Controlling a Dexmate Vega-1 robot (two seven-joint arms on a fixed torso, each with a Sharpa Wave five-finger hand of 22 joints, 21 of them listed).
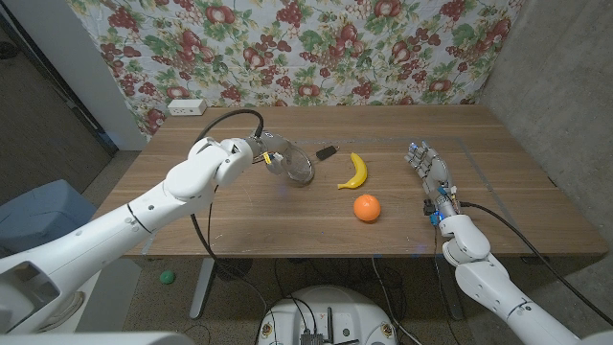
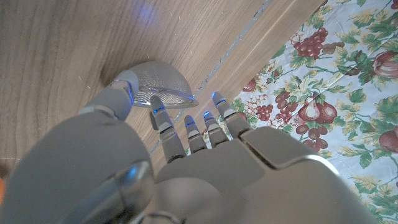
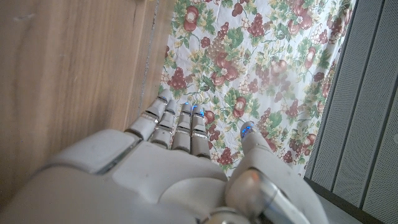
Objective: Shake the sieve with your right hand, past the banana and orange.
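Note:
A metal mesh sieve [image 1: 299, 167] with a short black handle [image 1: 326, 151] is at the table's middle, tilted. My left hand [image 1: 266, 153] is on its left side. In the left wrist view my left hand [image 2: 186, 149] has its thumb [image 2: 126, 87] on the sieve's mesh dome [image 2: 160, 86] and its fingertips at the rim, not yet gripping it. A yellow banana [image 1: 357, 171] lies just right of the sieve, and an orange [image 1: 366, 207] sits nearer me. My right hand [image 1: 431, 174] is further right over the table, fingers straight and apart, holding nothing. The right wrist view shows my right hand [image 3: 180, 155] open.
A fruit-patterned cloth [image 1: 316, 48] hangs behind the wooden table [image 1: 239, 220]. A white power strip [image 1: 187, 107] lies at the table's far left corner. A grey wall [image 1: 565, 86] stands close on the right.

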